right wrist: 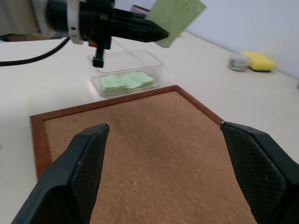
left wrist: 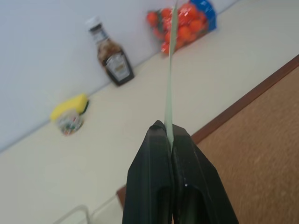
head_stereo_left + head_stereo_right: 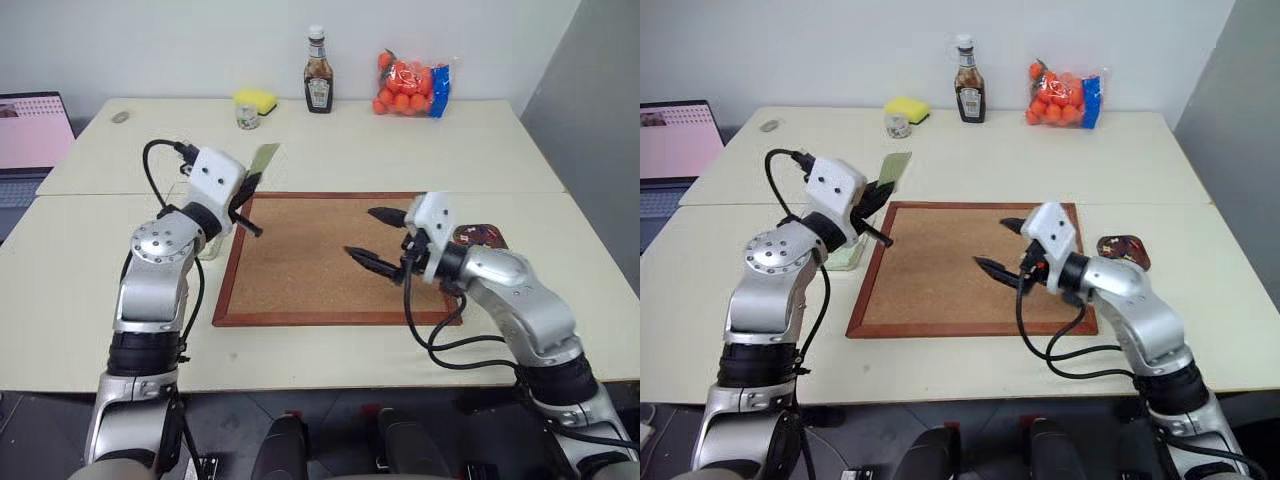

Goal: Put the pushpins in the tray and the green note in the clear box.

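1. Pale tabletops (image 3: 330,160) carry a wood-framed corkboard (image 3: 320,265) in the middle; at the far edge stand a sauce bottle (image 3: 318,72), a yellow sponge (image 3: 257,99) and a bag of small orange fruit (image 3: 412,84).
2. The left gripper (image 3: 248,205) has its jaws pressed together on the green note (image 3: 264,158), pinching its lower edge, so the slip stands up above the fingers beside the board's left frame.
3. The clear box (image 1: 126,70) lies on the table just outside that left frame, below the left gripper, with green slips already inside.
4. The right gripper (image 3: 385,240) hovers over the cork with its jaws spread wide and holds nothing.
5. The tray (image 3: 1123,249) sits just beside the board's right edge; I cannot make out any pushpins on the cork or in the tray.
6. I judge the note step is in hand: next the left gripper should lower over the box and release the note.
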### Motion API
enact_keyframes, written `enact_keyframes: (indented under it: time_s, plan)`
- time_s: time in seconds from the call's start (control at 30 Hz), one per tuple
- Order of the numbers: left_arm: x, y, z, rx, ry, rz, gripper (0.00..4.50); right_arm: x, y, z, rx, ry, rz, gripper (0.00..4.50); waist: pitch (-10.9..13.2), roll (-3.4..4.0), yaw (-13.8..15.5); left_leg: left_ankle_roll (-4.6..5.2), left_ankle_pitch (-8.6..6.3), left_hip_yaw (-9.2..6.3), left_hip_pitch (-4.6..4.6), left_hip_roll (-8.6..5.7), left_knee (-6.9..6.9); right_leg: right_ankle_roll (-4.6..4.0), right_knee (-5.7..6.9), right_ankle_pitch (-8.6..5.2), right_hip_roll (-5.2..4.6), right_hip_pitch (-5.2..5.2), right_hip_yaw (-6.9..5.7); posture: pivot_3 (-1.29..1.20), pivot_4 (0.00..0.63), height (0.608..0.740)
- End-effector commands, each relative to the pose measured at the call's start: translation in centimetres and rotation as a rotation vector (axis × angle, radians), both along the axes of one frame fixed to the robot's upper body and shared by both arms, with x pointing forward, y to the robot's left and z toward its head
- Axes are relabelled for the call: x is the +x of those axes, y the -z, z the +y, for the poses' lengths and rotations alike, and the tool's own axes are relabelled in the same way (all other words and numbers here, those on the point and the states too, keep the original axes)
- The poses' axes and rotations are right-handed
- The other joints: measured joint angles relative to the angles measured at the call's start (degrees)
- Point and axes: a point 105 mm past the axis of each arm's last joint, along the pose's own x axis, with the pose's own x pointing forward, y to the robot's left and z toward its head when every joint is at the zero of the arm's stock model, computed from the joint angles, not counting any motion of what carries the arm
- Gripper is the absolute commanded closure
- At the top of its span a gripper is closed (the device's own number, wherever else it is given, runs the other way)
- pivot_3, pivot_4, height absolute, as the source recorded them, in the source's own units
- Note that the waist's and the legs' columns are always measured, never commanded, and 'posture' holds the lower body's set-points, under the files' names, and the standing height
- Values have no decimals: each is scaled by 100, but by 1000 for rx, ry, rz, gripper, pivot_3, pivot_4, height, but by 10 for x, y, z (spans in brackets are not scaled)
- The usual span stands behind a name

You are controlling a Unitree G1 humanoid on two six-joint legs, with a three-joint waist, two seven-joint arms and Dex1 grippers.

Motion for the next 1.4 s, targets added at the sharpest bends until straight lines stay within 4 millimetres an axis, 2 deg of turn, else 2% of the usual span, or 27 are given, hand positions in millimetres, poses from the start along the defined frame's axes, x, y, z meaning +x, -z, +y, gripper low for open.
enact_keyframes:
  time_s: [0.03, 0.1, 0.33, 0.57, 0.6, 0.67, 0.77, 1.07, 1.13, 1.3, 1.4]
  plan:
    - [-10, -5, 36, -40, -171, 9, 4500, 5, -15, 23, -18, -97, -57, 457, 2, -4, 19, 0, 0, -4, -1, 1, 0, 0, 0, 0, 0, 0, 0, 0, 150, 740]
    - [-11, 2, 48, -78, -233, 44, 4500, 11, -19, 33, -25, -119, -50, 457, 2, -5, 41, 0, 0, -6, -1, 2, 0, -2, 0, 0, 0, -1, -1, 0, 150, 740]
    - [-4, 12, 72, -181, -376, 84, 4500, 20, -27, 58, -29, -148, -79, 457, 4, -10, 85, -1, 0, -6, -6, -2, 1, -5, -4, 2, -18, 1, -2, 0, 150, 740]
    - [10, 14, 87, -302, -468, 102, 4500, 18, -29, 68, -11, -162, -85, 457, 5, -12, 81, -1, 0, -7, -7, -5, 0, -13, -3, 7, -18, -1, -4, 0, 150, 740]
    - [11, 12, 86, -321, -464, 98, 4128, 17, -29, 68, -10, -162, -85, 436, 5, -12, 80, -2, 0, -8, -7, -4, 0, -13, -1, 7, -19, -1, -4, 0, 150, 740]
    - [13, 7, 85, -344, -460, 83, 3923, 17, -29, 67, -10, -160, -86, 436, 6, -15, 70, -2, 0, -8, -7, -5, 1, -12, -1, 7, -16, -1, -7, 0, 150, 740]
    - [14, 2, 85, -388, -471, 74, 3261, 18, -28, 66, -11, -155, -85, 436, 8, -19, 69, -2, 0, -8, -7, -3, 1, -31, -1, 18, -16, -2, -6, 0, 150, 740]
    - [16, 5, 84, -466, -476, 107, 1484, 18, -28, 63, -24, -155, -81, 436, 9, -20, 66, -3, 1, -8, -6, -4, 0, -42, -1, 25, -16, -2, -7, 0, 150, 740]
    - [15, 9, 84, -436, -475, 126, 1013, 18, -28, 63, -24, -155, -80, 436, 9, -20, 67, -3, 1, -8, -6, -4, 0, -43, -1, 25, -16, -2, -6, 0, 150, 740]
    - [14, 21, 85, -230, -444, 188, 90, 17, -30, 62, -11, -150, -75, 436, 10, -21, 60, -4, 1, -8, -6, -4, 0, -43, -1, 25, -15, -2, -6, 0, 150, 740]
    - [14, 26, 80, -154, -386, 245, 38, 16, -31, 62, 0, -146, -70, 436, 11, -23, 58, -4, 1, -6, -5, -5, -1, -43, -1, 25, -15, -4, -6, 0, 150, 740]
